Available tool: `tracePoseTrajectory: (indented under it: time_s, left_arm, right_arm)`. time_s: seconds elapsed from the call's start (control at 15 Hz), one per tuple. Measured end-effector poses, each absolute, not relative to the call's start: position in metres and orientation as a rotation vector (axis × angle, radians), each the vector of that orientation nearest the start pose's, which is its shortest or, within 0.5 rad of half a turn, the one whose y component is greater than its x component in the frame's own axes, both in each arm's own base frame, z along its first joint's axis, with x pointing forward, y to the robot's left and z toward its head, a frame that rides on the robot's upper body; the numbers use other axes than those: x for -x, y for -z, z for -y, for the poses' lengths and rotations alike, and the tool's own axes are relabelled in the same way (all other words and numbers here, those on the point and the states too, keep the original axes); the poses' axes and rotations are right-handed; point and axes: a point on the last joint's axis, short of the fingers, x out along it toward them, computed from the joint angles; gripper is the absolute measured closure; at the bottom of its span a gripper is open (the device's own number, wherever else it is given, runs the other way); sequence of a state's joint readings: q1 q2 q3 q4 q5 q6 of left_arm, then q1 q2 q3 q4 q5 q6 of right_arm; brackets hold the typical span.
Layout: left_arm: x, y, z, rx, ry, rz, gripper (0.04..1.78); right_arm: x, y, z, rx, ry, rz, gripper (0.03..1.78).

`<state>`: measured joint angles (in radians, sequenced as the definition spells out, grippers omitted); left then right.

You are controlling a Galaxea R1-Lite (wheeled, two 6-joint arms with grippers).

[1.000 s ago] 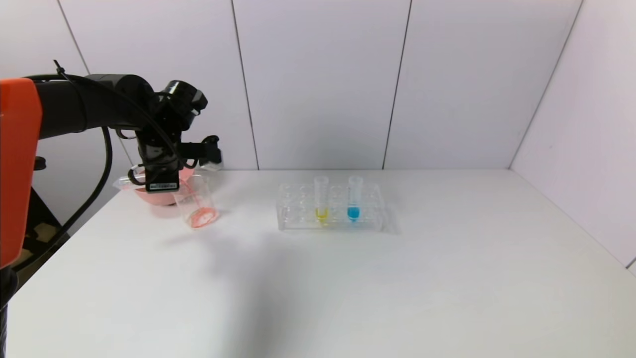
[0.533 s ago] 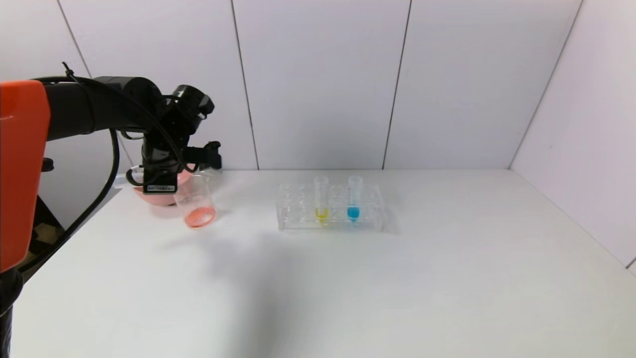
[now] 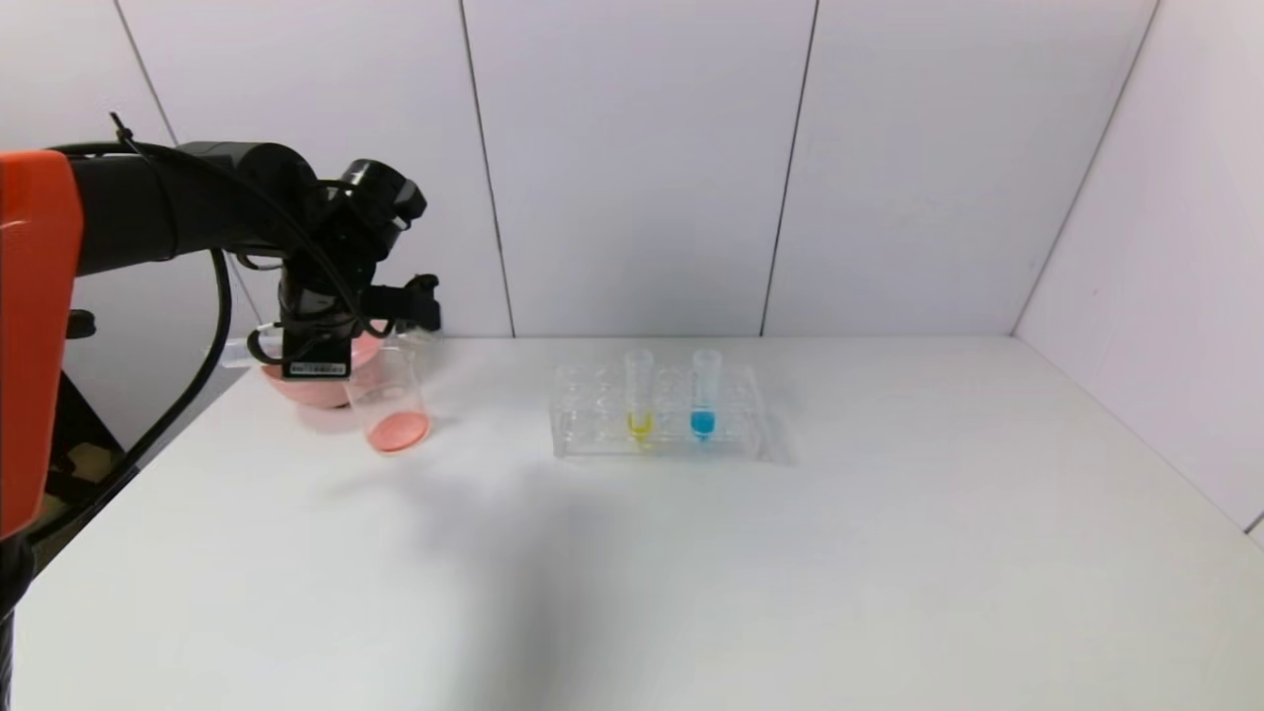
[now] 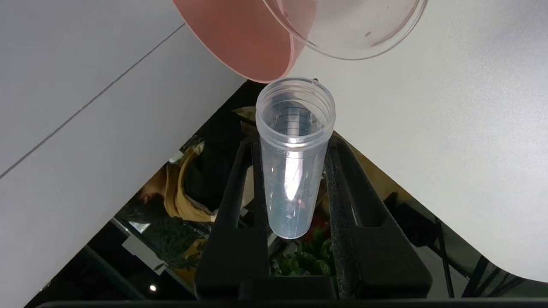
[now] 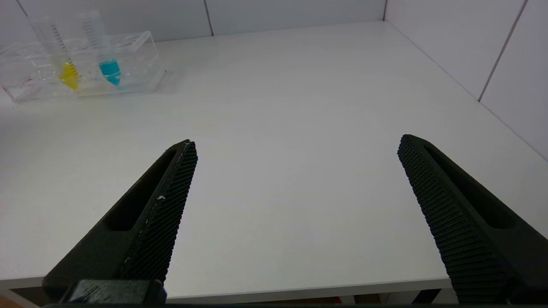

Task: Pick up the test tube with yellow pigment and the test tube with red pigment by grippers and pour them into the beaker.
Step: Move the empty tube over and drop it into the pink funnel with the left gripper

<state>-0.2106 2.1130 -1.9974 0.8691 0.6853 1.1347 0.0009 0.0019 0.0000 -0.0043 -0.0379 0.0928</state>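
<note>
Left gripper [image 4: 295, 214] clamps the emptied test tube with red pigment [image 4: 294, 158] at the frame's left.

I see its mouth beside the beaker [image 3: 390, 403], which holds red liquid. The test tube with yellow pigment [image 3: 639, 395] stands in the rack [image 3: 592, 434], centre frame. My right gripper [image 5: 295, 205] gapes wide.

Left gripper [image 3: 380, 331] hides the pink bowl's [image 3: 296, 390] rim in head view; right gripper [image 5: 295, 179] isn't in head view. Beaker [image 4: 346, 30] cut off by wrist frame edge.
</note>
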Motion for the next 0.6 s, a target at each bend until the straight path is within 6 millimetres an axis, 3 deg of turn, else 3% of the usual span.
tracePoseTrajectory:
  time_s: [0.33,0.6]
  left_arm:
    - [-0.371,-0.26,0.05,-1.186,0.252,-0.902,1.39]
    - [-0.37,-0.281,0.041,-0.708,0.3,-0.681,1.39]
  right_arm:
    - [0.023,-0.076,0.001,-0.093,0.037,0.004,0.1]
    - [0.023,-0.076,0.001,-0.093,0.036,0.004,0.1]
